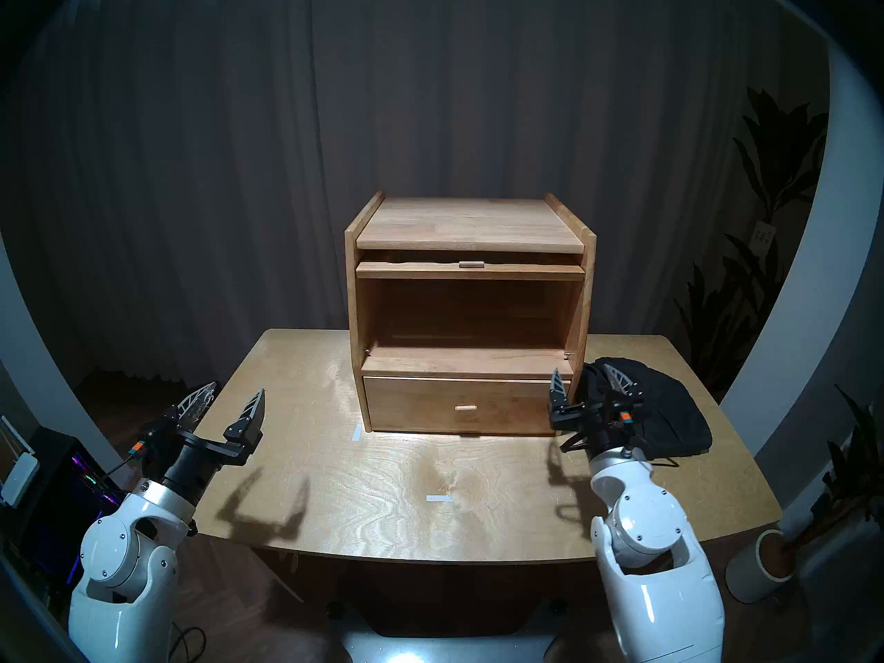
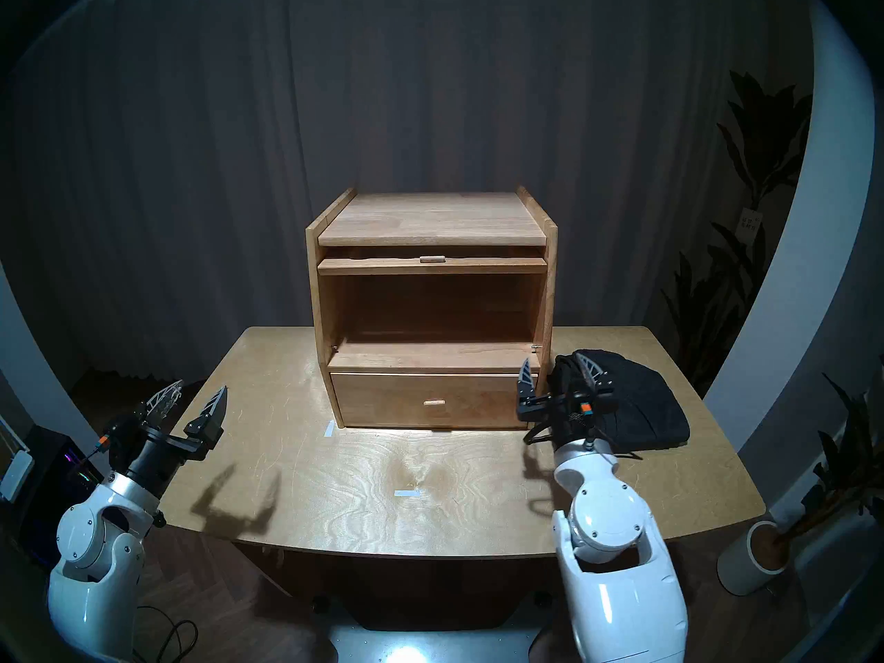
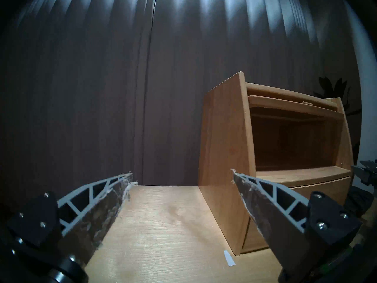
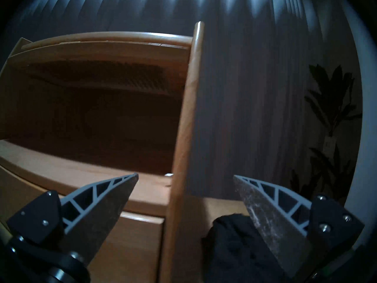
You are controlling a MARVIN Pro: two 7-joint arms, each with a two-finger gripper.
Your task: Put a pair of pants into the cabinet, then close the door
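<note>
The cabinet [image 1: 470,313] is taken as the landmark; it stands on the table [image 1: 382,494], toward the far edge and roughly at the middle of the table's width. Its large upper compartment is seen open and holds nothing. The door [image 1: 471,270] is lifted flat and slid back under the cabinet's top board, so that only its front edge and a small wooden knob [image 1: 471,264] are shown; in the right wrist view the ribbed dark window [image 4: 98,76] of the door is made out on the underside of that panel. Below the compartment the drawer [image 1: 459,406] is shut, its own knob facing forward.

The pair of pants [image 1: 665,408] is found folded on the table just to the right of the cabinet, close beside its right side wall, and outside the compartment.

The right end effector [image 1: 586,384] is held in the air in front of the cabinet's lower right corner, its fingers spread wide with nothing between them; the cabinet's right side wall is framed between the fingers in the right wrist view, with the pants below the right finger. No contact with the fabric can be confirmed.

The left end effector [image 1: 229,401] is held well to the left of the cabinet, above the table's left edge, likewise spread apart and empty.

Two small strips of pale tape [image 1: 439,498] are seen on the table in front of the cabinet.
</note>
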